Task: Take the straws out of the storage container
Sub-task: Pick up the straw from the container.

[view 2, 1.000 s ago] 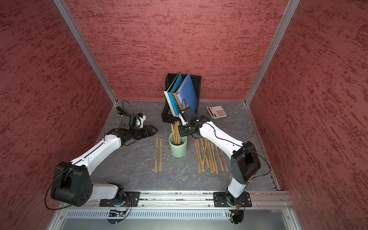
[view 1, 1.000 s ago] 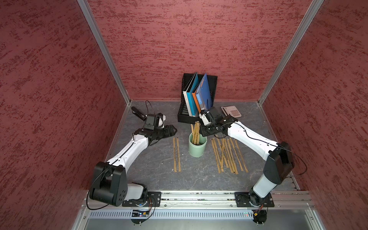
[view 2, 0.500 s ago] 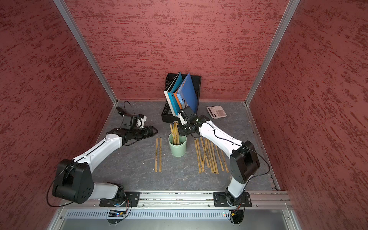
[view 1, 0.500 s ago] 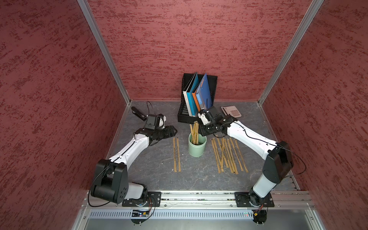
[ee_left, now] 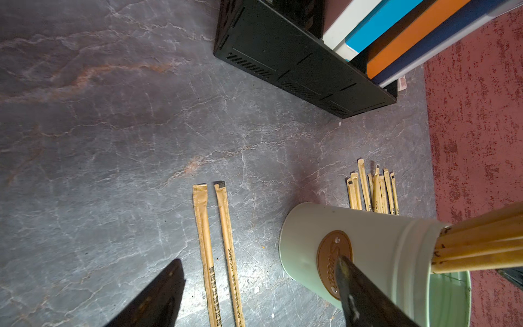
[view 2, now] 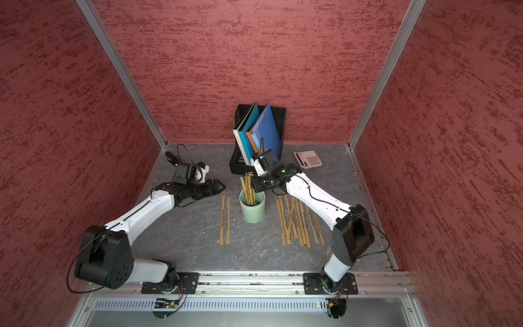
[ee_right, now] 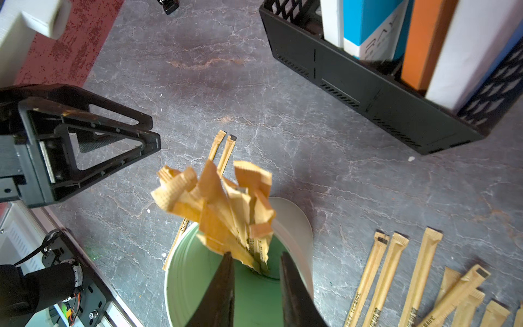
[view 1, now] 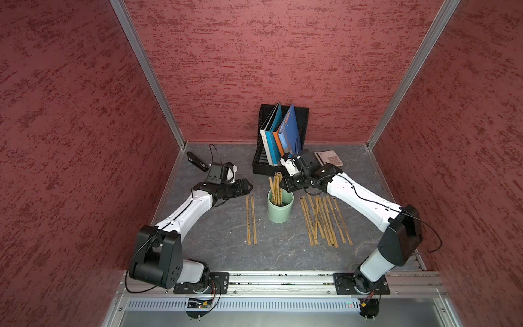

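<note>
We find the right jaws narrowly apart above the storage container (ee_right: pixel 198 283), with the stems of the standing straws (ee_right: pixel 223 203) between their tips and not visibly pinched. The left jaws stand wide apart beside the container, clear of it. Its brown oval badge (ee_left: pixel 334 263) bears script we cannot read. Two more straws lie on the bench (ee_left: pixel 85 141) just beyond the left jaws; their dark print is largely illegible.
</note>
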`<move>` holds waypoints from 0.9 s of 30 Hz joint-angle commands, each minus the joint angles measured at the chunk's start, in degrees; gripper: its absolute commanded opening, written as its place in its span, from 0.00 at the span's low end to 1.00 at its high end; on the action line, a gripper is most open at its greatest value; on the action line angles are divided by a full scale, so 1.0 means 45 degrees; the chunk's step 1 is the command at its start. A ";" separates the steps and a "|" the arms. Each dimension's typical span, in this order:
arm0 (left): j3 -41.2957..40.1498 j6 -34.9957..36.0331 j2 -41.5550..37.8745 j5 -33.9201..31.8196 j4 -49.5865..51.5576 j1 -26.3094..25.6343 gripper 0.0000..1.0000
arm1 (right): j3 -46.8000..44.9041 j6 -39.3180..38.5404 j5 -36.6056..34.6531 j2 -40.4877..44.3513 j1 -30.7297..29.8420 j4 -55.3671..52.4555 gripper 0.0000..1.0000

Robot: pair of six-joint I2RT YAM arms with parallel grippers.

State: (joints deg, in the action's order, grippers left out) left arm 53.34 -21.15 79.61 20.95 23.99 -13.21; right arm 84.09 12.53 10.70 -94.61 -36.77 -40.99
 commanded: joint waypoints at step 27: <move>0.0080 0.0393 0.0149 -0.0061 0.0235 -0.0072 0.84 | 0.0573 -0.0303 -0.0310 -0.0887 0.0047 0.0231 0.24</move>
State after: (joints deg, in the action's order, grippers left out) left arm 53.34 -20.53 79.61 20.91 24.67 -13.26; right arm 85.01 11.88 9.82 -97.82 -36.80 -40.66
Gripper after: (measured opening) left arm 0.841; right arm 0.241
